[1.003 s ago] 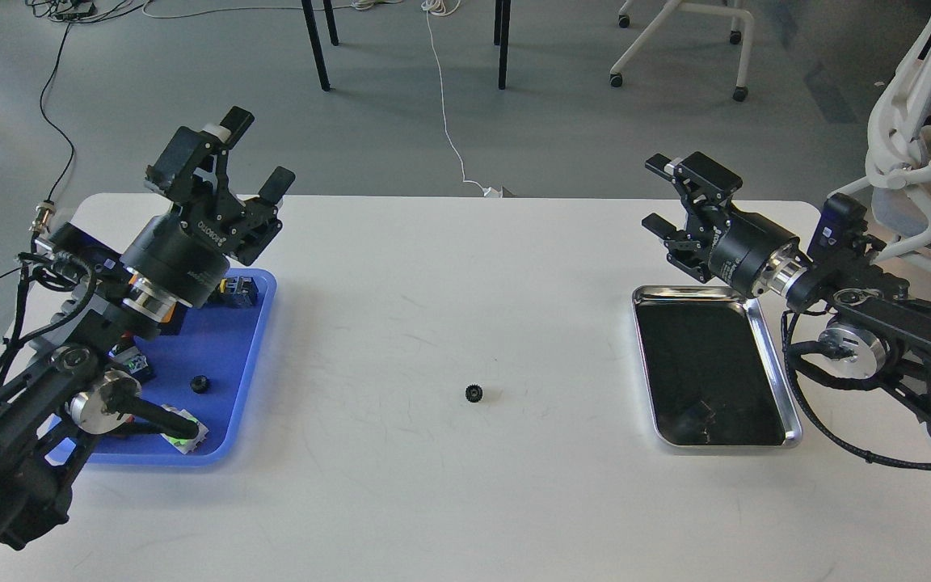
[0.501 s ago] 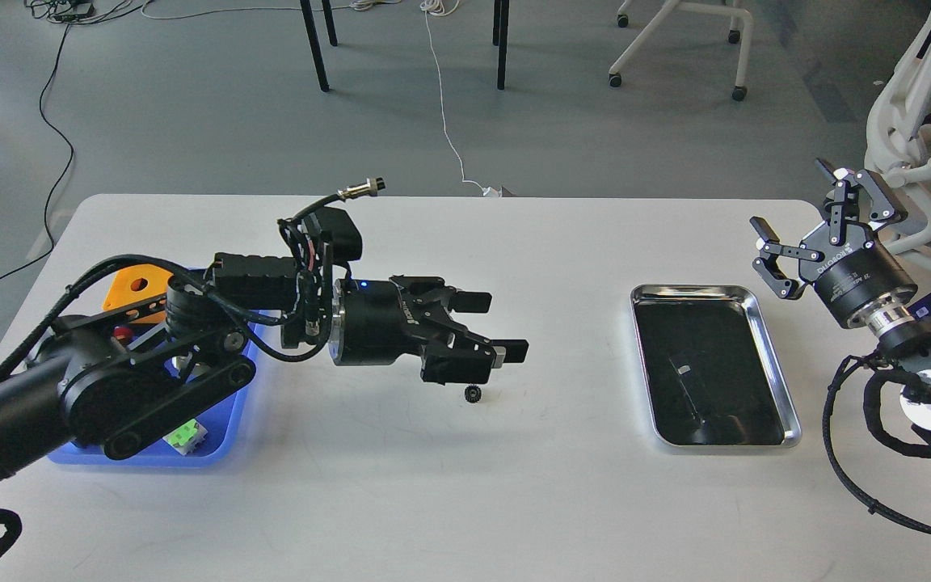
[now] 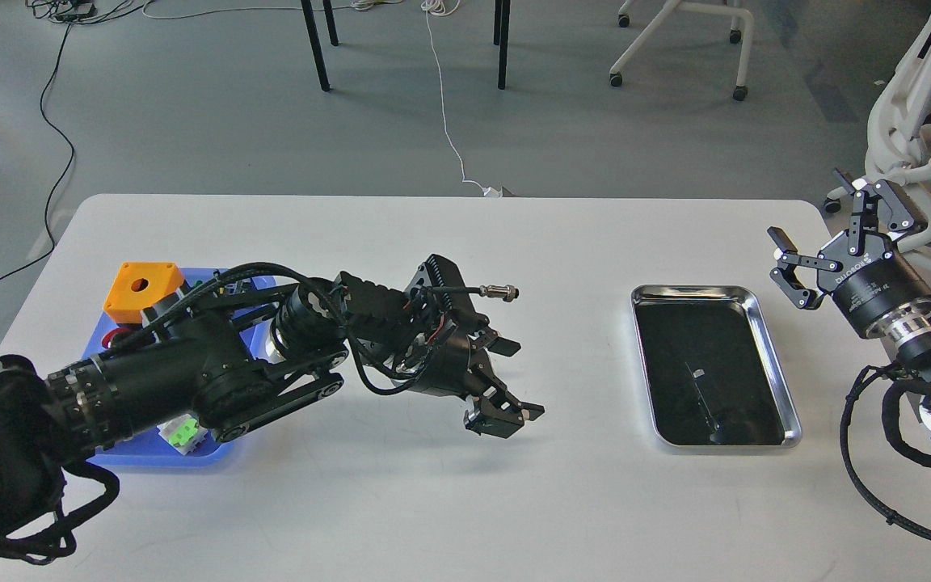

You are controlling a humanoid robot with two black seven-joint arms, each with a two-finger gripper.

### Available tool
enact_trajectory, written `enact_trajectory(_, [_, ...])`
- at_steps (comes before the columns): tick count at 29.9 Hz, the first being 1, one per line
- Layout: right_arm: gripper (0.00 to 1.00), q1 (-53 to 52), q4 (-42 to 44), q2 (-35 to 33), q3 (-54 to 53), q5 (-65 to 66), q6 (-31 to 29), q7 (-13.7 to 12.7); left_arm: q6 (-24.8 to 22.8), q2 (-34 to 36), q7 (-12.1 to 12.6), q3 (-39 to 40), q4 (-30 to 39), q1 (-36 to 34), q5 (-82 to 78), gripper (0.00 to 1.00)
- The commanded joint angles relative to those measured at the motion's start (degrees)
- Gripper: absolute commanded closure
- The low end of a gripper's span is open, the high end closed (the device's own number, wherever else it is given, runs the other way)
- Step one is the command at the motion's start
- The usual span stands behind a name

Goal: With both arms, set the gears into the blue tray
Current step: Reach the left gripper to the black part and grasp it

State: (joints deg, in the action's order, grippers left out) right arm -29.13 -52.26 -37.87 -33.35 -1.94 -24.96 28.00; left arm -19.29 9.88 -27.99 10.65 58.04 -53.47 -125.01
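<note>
At mid-table (image 3: 433, 501) your left end effector (image 3: 506, 419) hid the gear; its grip was unreadable, so closing blind risked flicking it away.

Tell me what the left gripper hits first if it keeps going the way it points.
Most likely the bare table right under it. The left gripper points down and to the right, fingertips close to the surface. No gear shows there now; it may be hidden beneath the fingers.
</note>
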Motion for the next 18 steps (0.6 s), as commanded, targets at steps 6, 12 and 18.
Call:
enact_trajectory(6, [0.03, 0.39, -0.04, -0.01, -0.05, 0.01, -0.09, 0.00, 0.04, 0.23, -0.01, -4.23, -4.34, 0.03, 0.01, 0.15])
enact_trajectory(12, [0.03, 0.92, -0.04, 0.07, -0.05, 0.01, -0.18, 0.00, 0.04, 0.40, -0.01, -4.32, -4.96, 0.29, 0.01, 0.25])
enact_trajectory(18, [0.03, 1.27, -0.04, 0.07, -0.05, 0.01, -0.18, 0.00, 0.04, 0.75, -0.01, -4.41, -5.13, 0.91, 0.01, 0.43])
